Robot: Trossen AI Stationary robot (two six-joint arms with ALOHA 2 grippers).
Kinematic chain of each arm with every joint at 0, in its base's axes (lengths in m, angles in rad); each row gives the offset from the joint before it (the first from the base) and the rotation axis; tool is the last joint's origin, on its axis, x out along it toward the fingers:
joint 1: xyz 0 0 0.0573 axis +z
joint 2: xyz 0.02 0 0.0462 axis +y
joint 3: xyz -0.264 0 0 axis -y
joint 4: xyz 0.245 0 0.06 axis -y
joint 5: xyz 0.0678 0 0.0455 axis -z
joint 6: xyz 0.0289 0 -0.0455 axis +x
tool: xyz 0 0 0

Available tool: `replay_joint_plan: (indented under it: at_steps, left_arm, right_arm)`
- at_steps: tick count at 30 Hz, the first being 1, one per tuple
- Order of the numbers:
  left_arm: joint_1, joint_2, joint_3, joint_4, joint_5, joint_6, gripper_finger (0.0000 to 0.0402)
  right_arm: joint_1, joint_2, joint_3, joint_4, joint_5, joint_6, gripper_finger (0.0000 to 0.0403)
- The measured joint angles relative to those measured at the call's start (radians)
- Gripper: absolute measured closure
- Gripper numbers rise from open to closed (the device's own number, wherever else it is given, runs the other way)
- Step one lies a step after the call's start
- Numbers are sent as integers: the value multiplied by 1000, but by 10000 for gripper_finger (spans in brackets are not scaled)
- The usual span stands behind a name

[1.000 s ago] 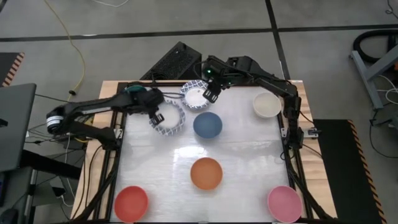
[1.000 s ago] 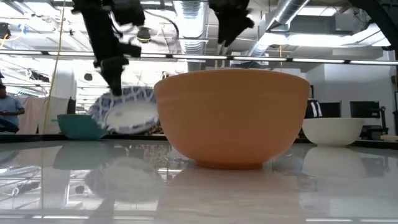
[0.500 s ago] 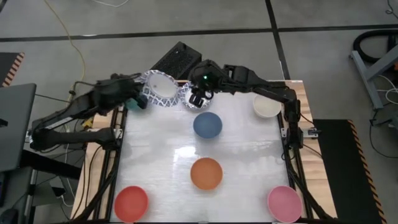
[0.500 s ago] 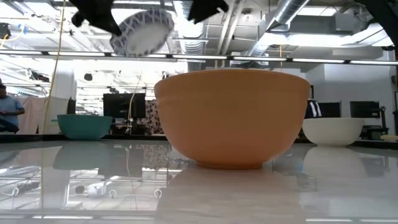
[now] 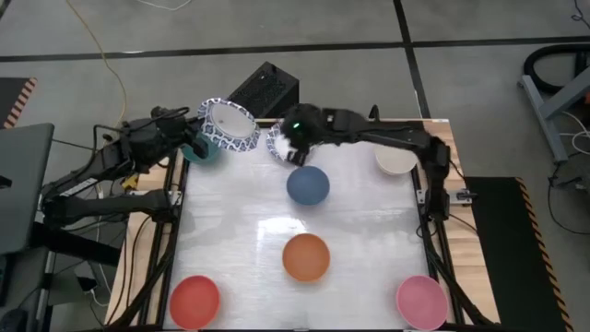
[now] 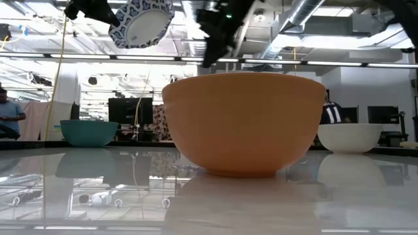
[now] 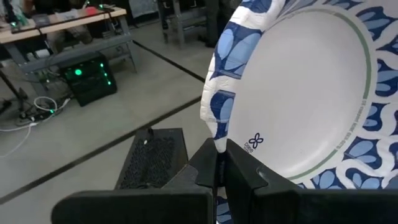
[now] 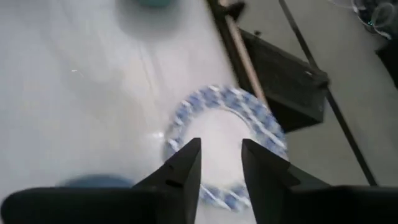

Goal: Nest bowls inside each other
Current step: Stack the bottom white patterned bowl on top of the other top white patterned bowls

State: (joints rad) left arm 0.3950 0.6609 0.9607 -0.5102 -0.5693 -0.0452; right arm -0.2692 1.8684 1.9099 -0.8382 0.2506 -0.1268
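My left gripper (image 5: 206, 130) is shut on a white bowl with a blue-patterned rim (image 5: 230, 129), held high over the table's far left corner, above the teal bowl (image 5: 197, 153). In the low view this bowl (image 6: 141, 23) hangs tilted near the top. My right gripper (image 8: 219, 163) stands open above a second blue-patterned bowl (image 8: 224, 140) that sits on its base at the far edge (image 5: 279, 146); its fingers do not touch it. Blue (image 5: 307, 184), orange (image 5: 305, 256), red (image 5: 194, 300), pink (image 5: 421, 301) and cream (image 5: 396, 157) bowls rest on the table. My left gripper pinches the patterned bowl's rim (image 7: 216, 144) between its two fingers, one on each face of the wall. The fingers come nearly level from the table's left side. The bowl is lifted clear and stands tipped on edge, beyond the fingers.
A black box (image 5: 262, 90) lies on the floor just beyond the table's far edge. The orange bowl (image 6: 243, 124) fills the middle of the low view, with the teal bowl (image 6: 85, 132) and cream bowl (image 6: 349, 137) behind it. A person (image 6: 8, 114) sits far off in the room.
My left gripper has lifted the patterned bowl off the table, up and toward the far left corner, and turned it from lying tilted on the table to standing on edge in the air. My right gripper has come down and toward the left over the second patterned bowl.
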Motion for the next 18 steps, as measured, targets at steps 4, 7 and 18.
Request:
replay_joint_plan:
  at_steps: [4, 7, 18]
  left_arm:
    - [0, 0, 0, 1, 6, 23, 401]
    - [0, 0, 0, 2, 9, 22, 401]
    - [0, 24, 0, 50, 63, -50, 401]
  right_arm:
    - [-42, -171, -82, -114, -72, -21, 290]
    - [-68, -336, -150, -177, -144, -12, 295]
    - [-113, -998, -923, 477, -205, 177, 295]
